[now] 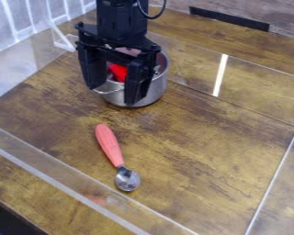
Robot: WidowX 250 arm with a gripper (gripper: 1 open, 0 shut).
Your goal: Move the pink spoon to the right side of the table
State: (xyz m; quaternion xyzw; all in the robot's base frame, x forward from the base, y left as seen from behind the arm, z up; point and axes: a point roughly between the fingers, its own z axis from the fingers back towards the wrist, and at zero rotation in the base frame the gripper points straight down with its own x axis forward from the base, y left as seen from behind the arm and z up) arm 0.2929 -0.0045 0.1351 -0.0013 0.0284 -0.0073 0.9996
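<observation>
The pink spoon (114,156) lies flat on the table (223,147) toward the front, its salmon handle pointing up-left and its shiny round bowl at the lower right end. My gripper (117,83) hangs at the back, pointing down, jaws open, with nothing between them. It hovers just in front of a steel pot (147,90) that has a bright red object (118,72) inside, seen between the fingers. The gripper is well apart from the spoon.
Clear acrylic walls (63,197) edge the tabletop at front, left and right. The steel pot stands at the back centre. Bare wood lies to the right of the spoon.
</observation>
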